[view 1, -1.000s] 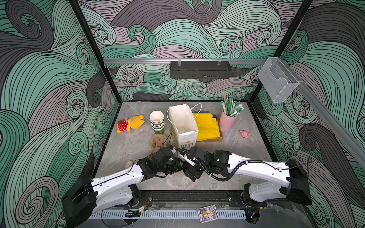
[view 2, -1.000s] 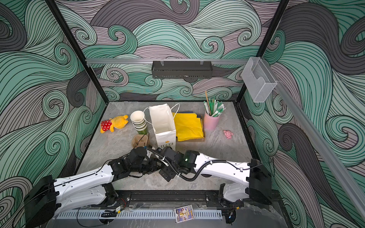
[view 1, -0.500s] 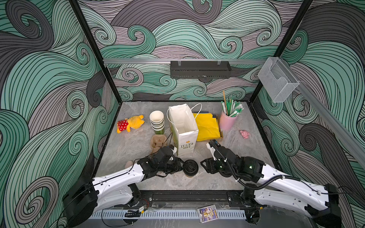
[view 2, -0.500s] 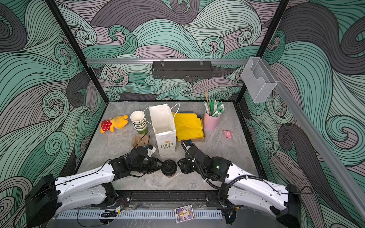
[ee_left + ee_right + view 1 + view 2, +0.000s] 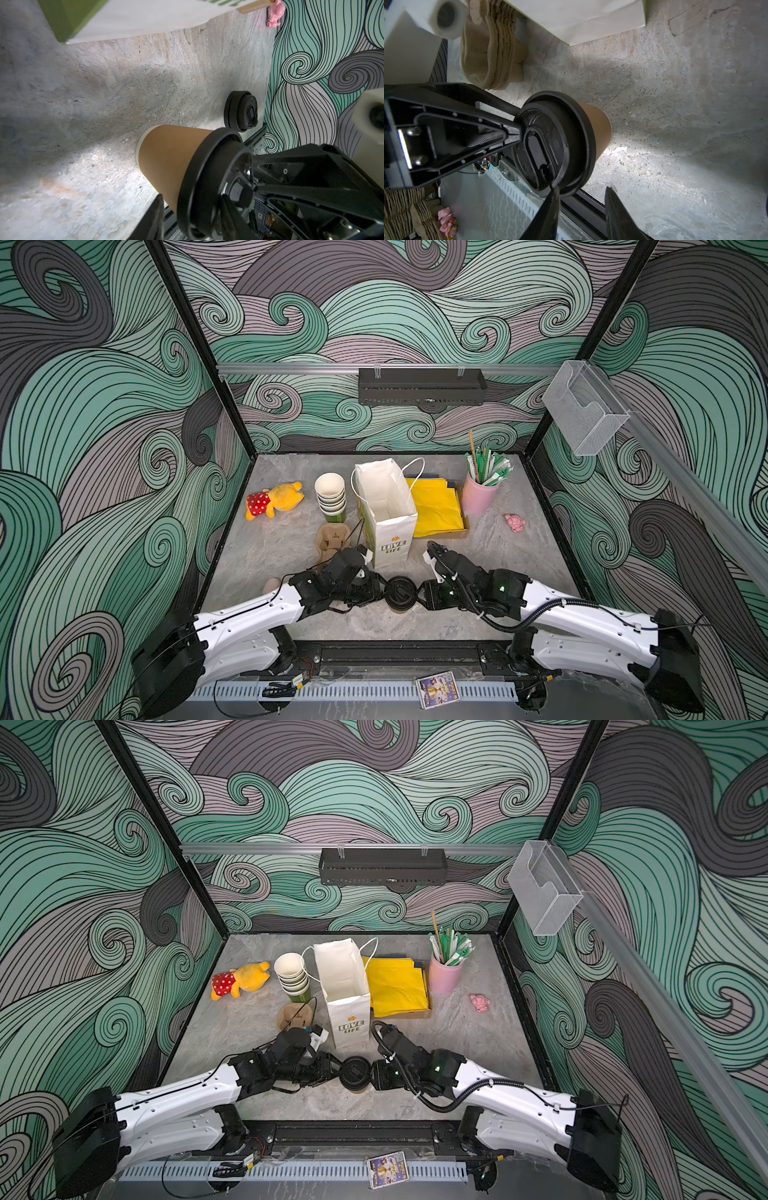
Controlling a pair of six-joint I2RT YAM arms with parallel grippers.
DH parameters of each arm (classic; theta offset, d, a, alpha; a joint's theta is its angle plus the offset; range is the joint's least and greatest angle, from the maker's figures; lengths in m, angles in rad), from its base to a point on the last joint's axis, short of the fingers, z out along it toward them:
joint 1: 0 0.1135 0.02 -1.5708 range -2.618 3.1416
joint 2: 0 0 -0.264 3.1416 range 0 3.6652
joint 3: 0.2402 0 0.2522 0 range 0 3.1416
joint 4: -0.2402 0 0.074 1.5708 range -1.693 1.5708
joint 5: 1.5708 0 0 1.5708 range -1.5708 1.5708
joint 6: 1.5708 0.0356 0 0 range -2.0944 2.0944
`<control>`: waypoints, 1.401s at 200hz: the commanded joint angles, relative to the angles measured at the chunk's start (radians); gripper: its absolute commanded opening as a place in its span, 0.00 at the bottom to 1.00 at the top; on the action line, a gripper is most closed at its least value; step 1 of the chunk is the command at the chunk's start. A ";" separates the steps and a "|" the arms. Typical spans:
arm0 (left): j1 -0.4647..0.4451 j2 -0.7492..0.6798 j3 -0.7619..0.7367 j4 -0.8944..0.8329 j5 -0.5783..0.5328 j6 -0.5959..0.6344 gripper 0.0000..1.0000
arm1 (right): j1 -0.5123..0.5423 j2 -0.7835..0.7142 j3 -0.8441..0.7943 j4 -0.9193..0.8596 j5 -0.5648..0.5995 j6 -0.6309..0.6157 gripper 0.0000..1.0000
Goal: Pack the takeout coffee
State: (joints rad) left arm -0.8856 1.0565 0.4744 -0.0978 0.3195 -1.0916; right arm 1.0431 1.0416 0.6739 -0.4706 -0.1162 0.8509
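Observation:
One takeout coffee [image 5: 400, 592] [image 5: 354, 1072], a tan paper cup with a black sip lid, stands upright near the table's front edge, in front of the white paper bag [image 5: 384, 506]. My left gripper [image 5: 380, 591] [image 5: 191, 207] is shut on it from the left, one finger on the lid top and one against the body [image 5: 172, 153] under the rim. My right gripper [image 5: 419, 593] [image 5: 580, 188] reaches it from the right with its jaws astride the lid rim. One finger touches the lid top, and the other stands a gap away from the cup [image 5: 600, 128].
Loose black lids [image 5: 241, 111] sit on the table to the right of the cup. Brown pulp carriers [image 5: 332, 537], stacked lidless cups [image 5: 330, 497] and a yellow plush [image 5: 274, 502] lie left of the bag. Yellow napkins [image 5: 436, 506], a pink straw holder [image 5: 478, 493] and a pink toy [image 5: 515, 522] lie right.
The right arm drew back from over the left gripper to the right, then came in to the cup's right side with its jaws narrowing. The left gripper stayed on the cup.

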 commanded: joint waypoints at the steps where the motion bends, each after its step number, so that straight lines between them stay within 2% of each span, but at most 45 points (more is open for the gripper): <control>1: 0.007 0.013 -0.009 -0.139 -0.025 0.018 0.43 | -0.012 0.009 -0.018 0.028 -0.018 0.025 0.35; 40: 0.007 0.022 -0.003 -0.137 -0.025 0.020 0.42 | -0.019 0.025 -0.027 0.014 -0.014 0.025 0.30; 98: 0.007 0.042 0.003 -0.135 -0.016 0.024 0.41 | -0.023 0.051 -0.041 0.038 -0.033 0.029 0.29; 147: 0.007 0.047 -0.002 -0.148 -0.025 0.024 0.39 | -0.027 0.087 -0.055 -0.023 -0.009 0.048 0.22; 228: 0.007 0.051 -0.007 -0.171 -0.036 0.028 0.36 | -0.027 0.177 -0.030 -0.091 -0.003 0.060 0.16; 244: 0.007 0.047 -0.007 -0.174 -0.036 0.029 0.36 | -0.027 0.138 -0.015 -0.067 -0.010 0.049 0.16; 264: 0.007 0.039 -0.005 -0.180 -0.039 0.029 0.36 | -0.029 0.013 -0.016 0.021 0.002 0.036 0.21; 280: 0.007 0.036 -0.007 -0.181 -0.041 0.029 0.36 | -0.064 -0.053 -0.028 0.070 -0.005 0.040 0.24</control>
State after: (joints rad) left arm -0.8848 1.0691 0.4896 -0.1131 0.3244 -1.0843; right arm 1.0077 1.0691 0.6666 -0.4431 -0.1398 0.8948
